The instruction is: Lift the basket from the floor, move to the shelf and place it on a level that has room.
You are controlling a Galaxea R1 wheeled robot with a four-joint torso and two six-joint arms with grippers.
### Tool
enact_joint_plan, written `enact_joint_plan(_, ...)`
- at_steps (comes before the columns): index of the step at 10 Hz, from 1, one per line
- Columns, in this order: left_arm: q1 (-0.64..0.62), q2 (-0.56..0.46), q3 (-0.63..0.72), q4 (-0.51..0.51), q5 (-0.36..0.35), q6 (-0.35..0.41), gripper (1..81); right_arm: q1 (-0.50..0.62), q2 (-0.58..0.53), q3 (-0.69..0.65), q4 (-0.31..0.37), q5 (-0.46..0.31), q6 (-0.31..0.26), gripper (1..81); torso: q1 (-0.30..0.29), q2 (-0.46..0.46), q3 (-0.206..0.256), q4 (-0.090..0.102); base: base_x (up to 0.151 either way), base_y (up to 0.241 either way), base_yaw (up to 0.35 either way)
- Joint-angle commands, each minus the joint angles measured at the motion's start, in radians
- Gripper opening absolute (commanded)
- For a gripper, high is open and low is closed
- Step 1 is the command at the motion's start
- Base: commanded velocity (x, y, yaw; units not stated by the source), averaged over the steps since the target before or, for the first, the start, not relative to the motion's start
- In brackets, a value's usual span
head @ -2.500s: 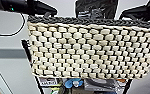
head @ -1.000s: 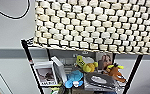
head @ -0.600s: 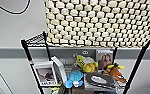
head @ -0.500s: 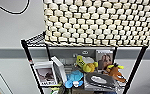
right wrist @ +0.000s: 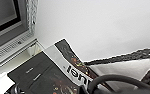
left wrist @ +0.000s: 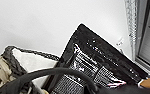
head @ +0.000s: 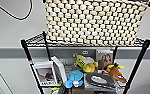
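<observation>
Basket (head: 94, 22) fills upper frame, base at shelf (head: 137, 62) top level (head: 36, 40); toys below. Fingers' state cannot be told.

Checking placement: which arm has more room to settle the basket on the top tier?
Left, probably: bare top tier shows beside the basket at its left end, while its right end nears the corner post.

We are seeing bright, even indoor light, soft blur throughout, and glare glinting off the glossy black packet (left wrist: 96, 62).
</observation>
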Motion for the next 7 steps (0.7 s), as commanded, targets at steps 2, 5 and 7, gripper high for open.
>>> enact_joint_plan(2,-0.099,0.082,-0.128,0.079,-0.083,0.016,1.0,0.108,0.134,-0.124,0.038,0.098,-0.111,1.0,0.0,0.0,0.0,0.0,0.0,0.0,0.0)
enact_joint_plan(5,-0.071,0.102,-0.211,0.108,-0.063,0.03,1.0,0.105,0.156,-0.209,0.035,0.075,-0.154,1.0,0.0,0.0,0.0,0.0,0.0,0.0,0.0)
enact_joint_plan(7,-0.056,0.123,-0.27,0.108,-0.038,0.064,1.0,0.094,0.179,-0.316,0.032,0.018,-0.192,1.0,0.001,0.001,-0.001,0.0,0.0,0.0,0.0)
